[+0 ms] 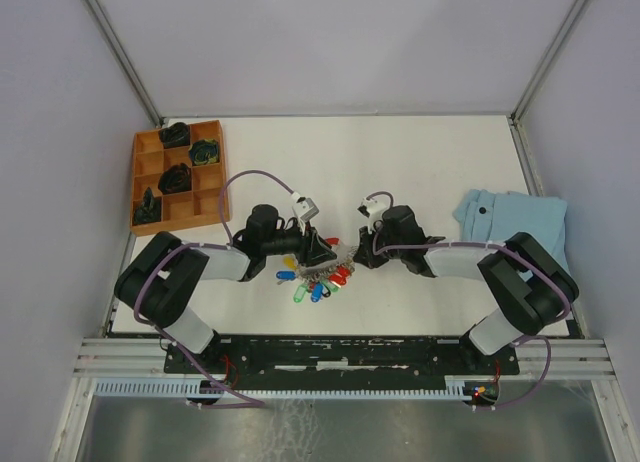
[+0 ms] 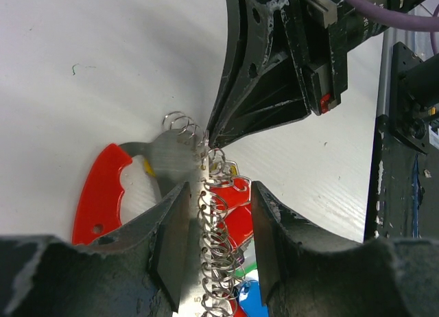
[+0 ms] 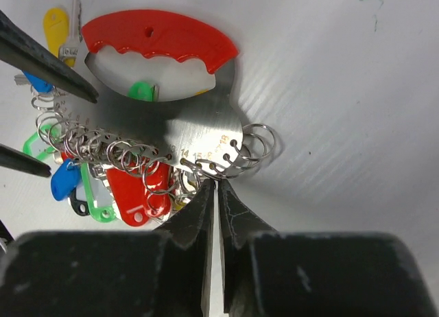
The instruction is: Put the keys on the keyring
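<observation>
The keyring is a grey metal plate with a curved red handle and a row of wire rings along its numbered holes. Keys with red, blue, green and yellow tags hang from it in a bunch. My left gripper hovers part open above the plate, its jaws on either side of the ring row. My right gripper meets it from the other side, jaws nearly together, tips pinching one ring near the plate's end.
An orange compartment tray with dark pieces stands at the back left. A folded blue cloth lies at the right beside my right arm. The black rail runs along the near edge.
</observation>
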Motion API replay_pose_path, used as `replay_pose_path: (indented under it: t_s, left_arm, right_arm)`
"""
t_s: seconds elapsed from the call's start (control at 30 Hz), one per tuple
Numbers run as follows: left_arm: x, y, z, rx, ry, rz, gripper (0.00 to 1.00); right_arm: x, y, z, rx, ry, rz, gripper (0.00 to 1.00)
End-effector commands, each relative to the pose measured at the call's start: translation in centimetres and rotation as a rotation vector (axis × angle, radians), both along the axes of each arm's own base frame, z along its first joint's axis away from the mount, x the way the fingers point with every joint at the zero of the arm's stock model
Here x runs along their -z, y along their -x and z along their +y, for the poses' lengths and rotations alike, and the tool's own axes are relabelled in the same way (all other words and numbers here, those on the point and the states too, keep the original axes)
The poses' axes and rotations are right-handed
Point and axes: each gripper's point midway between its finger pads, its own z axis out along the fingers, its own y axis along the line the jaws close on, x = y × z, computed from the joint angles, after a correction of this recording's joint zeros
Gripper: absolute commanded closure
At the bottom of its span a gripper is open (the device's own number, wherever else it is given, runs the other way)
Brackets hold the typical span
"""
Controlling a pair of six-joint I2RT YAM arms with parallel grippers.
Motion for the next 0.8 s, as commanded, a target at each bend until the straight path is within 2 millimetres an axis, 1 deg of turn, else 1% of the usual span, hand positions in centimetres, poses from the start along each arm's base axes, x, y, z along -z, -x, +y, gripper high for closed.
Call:
replay_pose_path:
  t_s: [0.0, 0.07, 0.23, 0.33, 0.37, 0.4, 0.43, 0.47, 0.53, 0.6, 0.67, 0.77]
  left_arm:
    - [-1.1, -0.7, -0.6, 0.037, 0.013, -0.083, 0.53]
    - [-1.1, -0.8, -0.6, 0.038, 0.011, -0.087, 0.53]
    - [-1.2, -1.3, -0.6, 0.034, -0.002, -0.107, 0.53]
    - [-0.9, -1.6, -0.6, 0.032, -0.017, -0.109, 0.53]
    - [-0.8, -1.7, -0.6, 0.029, -0.022, -0.108, 0.53]
    - [-0.6, -1.7, -0.5, 0.027, -0.028, -0.103, 0.53]
    - [-0.4, -1.7, -0.5, 0.026, -0.031, -0.100, 0.53]
    - [-0.4, -1.7, -0.5, 0.025, -0.033, -0.099, 0.53]
    - [-0.2, -1.7, -0.5, 0.025, -0.036, -0.095, 0.53]
    - [0.0, -1.7, -0.5, 0.026, -0.043, -0.087, 0.53]
    - [0.4, -1.9, -0.5, 0.022, -0.053, -0.075, 0.53]
    - [0.8, -1.9, -0.6, 0.026, -0.060, -0.056, 0.54]
  right_arm:
    - [-2.7, -2.1, 1.9, -0.051, -0.054, -0.087, 0.94]
    - [-3.3, -2.1, 2.1, -0.081, -0.050, -0.095, 0.99]
    - [-5.1, -2.2, 2.4, -0.179, -0.008, -0.129, 0.99]
    - [-5.5, -2.5, 2.2, -0.184, 0.024, -0.126, 0.99]
    - [-5.3, -2.5, 1.9, -0.163, 0.035, -0.113, 0.99]
    - [-5.1, -2.4, 1.5, -0.139, 0.049, -0.098, 0.96]
    - [-4.8, -2.2, 1.0, -0.111, 0.061, -0.080, 0.91]
    - [-4.5, -2.0, 0.6, -0.085, 0.072, -0.061, 0.87]
    - [-4.1, -1.2, -0.2, -0.035, 0.076, -0.020, 0.85]
    - [-3.8, -0.5, -0.5, 0.006, 0.047, 0.010, 0.82]
    - [-3.6, -0.2, -0.5, 0.042, 0.017, 0.023, 0.80]
    - [-3.1, -0.4, -0.2, 0.069, -0.014, 0.021, 0.78]
